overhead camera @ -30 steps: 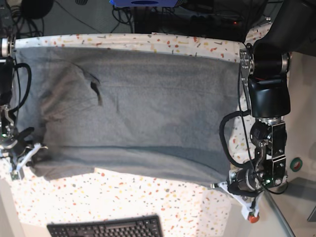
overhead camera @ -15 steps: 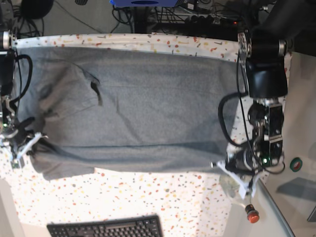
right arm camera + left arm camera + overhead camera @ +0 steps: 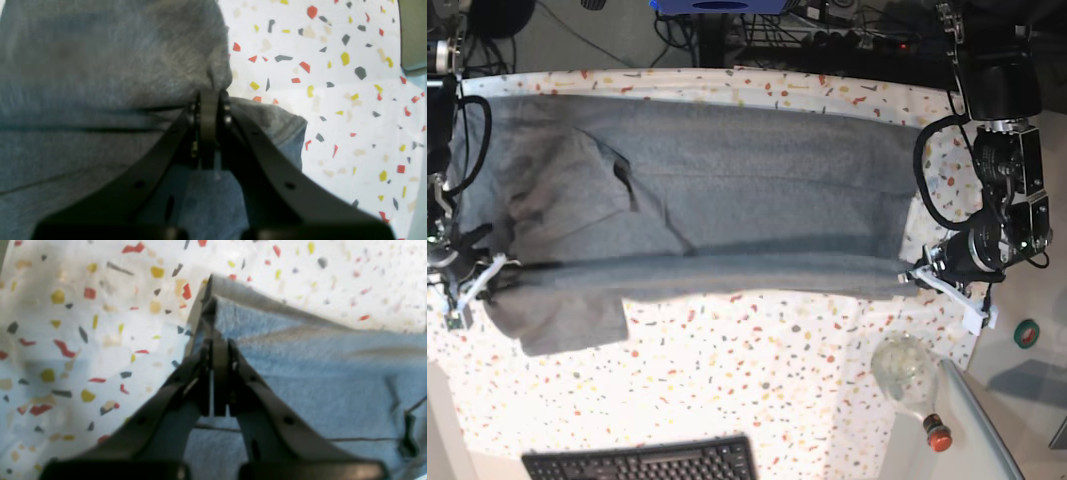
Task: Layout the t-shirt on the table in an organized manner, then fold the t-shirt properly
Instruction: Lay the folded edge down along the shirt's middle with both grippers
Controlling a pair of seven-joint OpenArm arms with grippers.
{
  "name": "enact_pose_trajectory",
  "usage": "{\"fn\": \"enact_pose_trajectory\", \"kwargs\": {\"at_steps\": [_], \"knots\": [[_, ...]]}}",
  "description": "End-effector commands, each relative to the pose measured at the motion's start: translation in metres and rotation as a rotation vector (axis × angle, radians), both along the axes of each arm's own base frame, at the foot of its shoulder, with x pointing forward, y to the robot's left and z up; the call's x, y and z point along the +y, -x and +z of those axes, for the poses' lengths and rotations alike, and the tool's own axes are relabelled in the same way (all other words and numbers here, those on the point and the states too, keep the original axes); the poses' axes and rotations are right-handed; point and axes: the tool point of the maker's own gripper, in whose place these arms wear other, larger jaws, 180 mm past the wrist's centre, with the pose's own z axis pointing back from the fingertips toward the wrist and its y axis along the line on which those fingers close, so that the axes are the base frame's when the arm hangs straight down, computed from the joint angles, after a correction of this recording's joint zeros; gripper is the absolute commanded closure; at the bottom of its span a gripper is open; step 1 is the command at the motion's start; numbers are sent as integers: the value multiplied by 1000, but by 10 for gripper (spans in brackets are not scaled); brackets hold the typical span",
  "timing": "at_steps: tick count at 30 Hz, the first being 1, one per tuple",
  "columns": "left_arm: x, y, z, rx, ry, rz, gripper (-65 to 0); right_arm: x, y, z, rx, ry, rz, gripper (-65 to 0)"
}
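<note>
T-shirt [image 3: 727, 190]: soft, limp knit on table [image 3: 757, 370]; left claw [image 3: 213, 350] and right claw [image 3: 208, 100] pinching 6 o'clock edge corners; best hold.

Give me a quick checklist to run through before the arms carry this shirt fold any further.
1. Left hand shut on the t-shirt edge: ok.
2. Right hand shut on the t-shirt: ok.
3. Lifted edge stretched straight between both hands: ok.
4. Sleeve near the right hand lying flat: not ok, it hangs out below the fold.
5. Bottle on the table apart from the cloth: ok.
6. Bottom layer free of wrinkles: cannot tell.
</note>
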Motion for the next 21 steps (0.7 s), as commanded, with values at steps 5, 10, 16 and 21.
{"fn": "enact_pose_trajectory", "kwargs": {"at_steps": [5,10,16,21], "knots": [[-2,3,25,-80,-23,-26,0,-23,2,30,-51,17,-60,0],[-11,20,27,-54,-41,-68,0,-25,21,26,-5,33,-66,0],[-13,38,12,-11,-40,-73,0,-15,43,18,23,44,-39,0],[5,49,9,1,-47,-24,0,-23,68,22,60,54,-78,0]]}}
